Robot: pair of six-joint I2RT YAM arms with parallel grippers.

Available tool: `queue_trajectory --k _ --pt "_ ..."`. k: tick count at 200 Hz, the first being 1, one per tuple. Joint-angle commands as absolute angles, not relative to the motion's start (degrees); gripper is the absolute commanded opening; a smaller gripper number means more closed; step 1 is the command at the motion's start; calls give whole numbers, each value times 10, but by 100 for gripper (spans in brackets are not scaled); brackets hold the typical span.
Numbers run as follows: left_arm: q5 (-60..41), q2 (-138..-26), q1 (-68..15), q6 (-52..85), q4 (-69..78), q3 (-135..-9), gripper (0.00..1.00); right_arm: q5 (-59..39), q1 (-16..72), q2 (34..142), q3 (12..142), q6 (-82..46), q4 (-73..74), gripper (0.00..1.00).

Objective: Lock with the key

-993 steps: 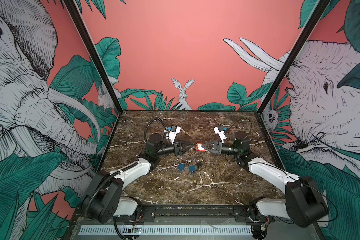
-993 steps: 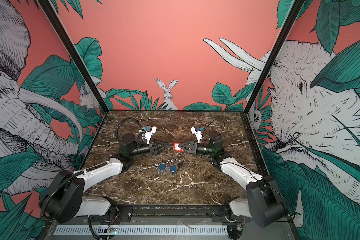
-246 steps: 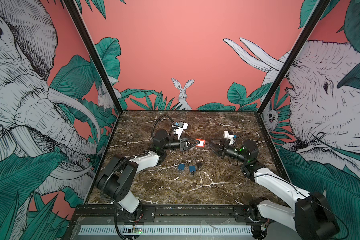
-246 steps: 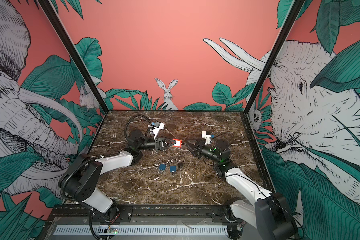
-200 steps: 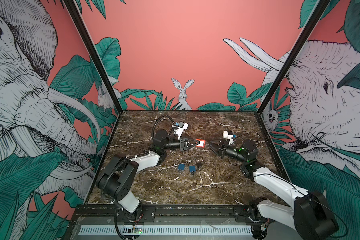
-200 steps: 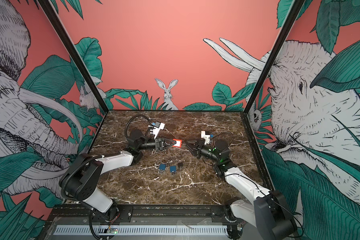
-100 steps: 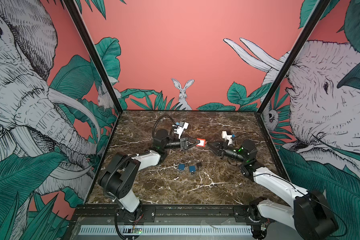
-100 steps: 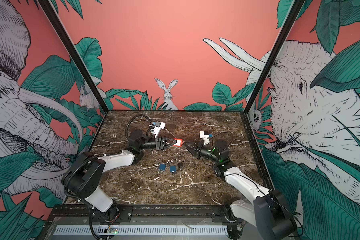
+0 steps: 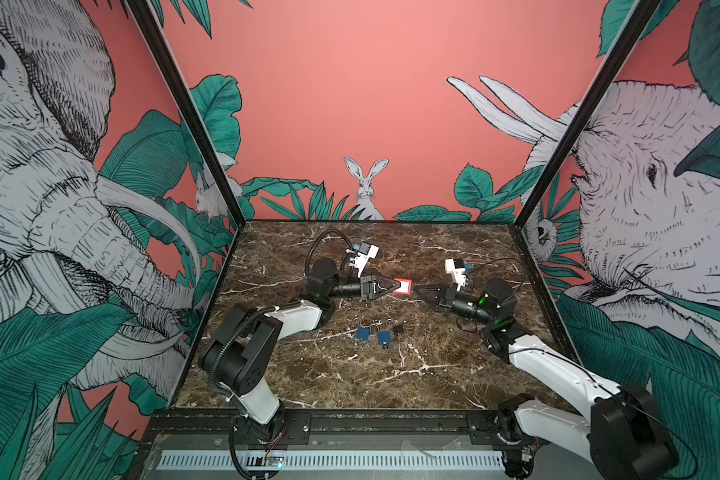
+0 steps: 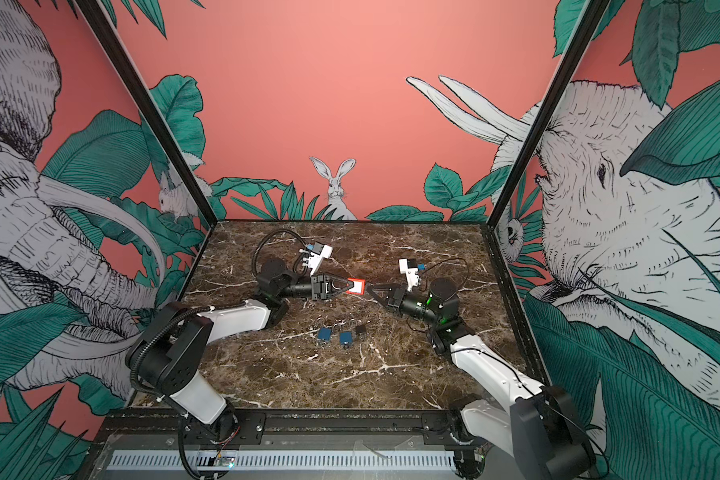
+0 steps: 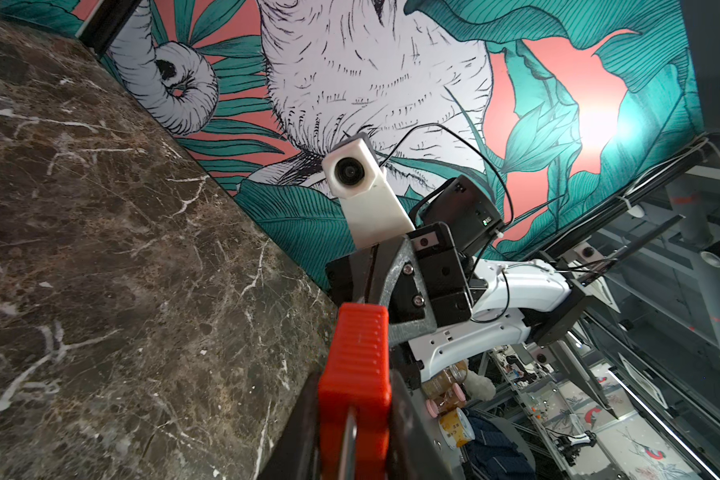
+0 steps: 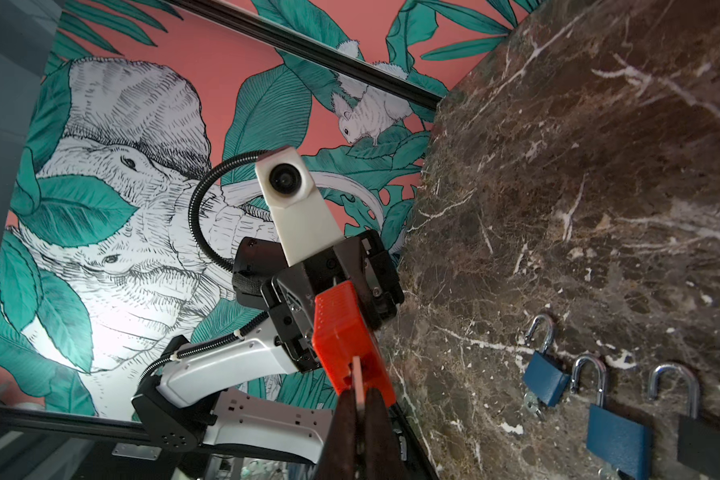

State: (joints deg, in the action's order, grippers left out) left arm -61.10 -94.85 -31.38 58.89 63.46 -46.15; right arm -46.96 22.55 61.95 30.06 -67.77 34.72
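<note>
A dark brown, white-veined marble worktop (image 9: pixel 350 374) carries two robot arms reaching in from its front corners. The left gripper (image 9: pixel 395 286) points to the right over the middle of the worktop, its fingers clamped on the sides of a red ribbed plastic padlock (image 9: pixel 405 286), which sits between the two arms. Toward the front edge from it, three small locks lie in a row on the marble: a blue metal padlock (image 9: pixel 363 333), a second blue metal padlock (image 9: pixel 384 338), then a black padlock (image 9: pixel 398 329). In the right wrist view a thin pale metal key (image 12: pixel 357 376) meets the red padlock's end face; its other end is pinched between the pressed-together fingers of the right gripper (image 12: pixel 360 419). In both top views that gripper's tip sits just beside the red padlock's right side; the key is too small to make out there.
</note>
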Motion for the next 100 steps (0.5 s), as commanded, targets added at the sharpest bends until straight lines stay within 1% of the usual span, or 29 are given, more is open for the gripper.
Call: queue_trajectory --k 1,50,100 --pt "-621 -951 -313 649 703 -485 0 -476 227 585 311 -572 357 0" --pt "-627 -938 -313 650 686 -490 0 -454 223 552 281 -522 402 0" --pt "-626 -918 -312 598 628 -485 0 -483 192 557 262 -540 439 0"
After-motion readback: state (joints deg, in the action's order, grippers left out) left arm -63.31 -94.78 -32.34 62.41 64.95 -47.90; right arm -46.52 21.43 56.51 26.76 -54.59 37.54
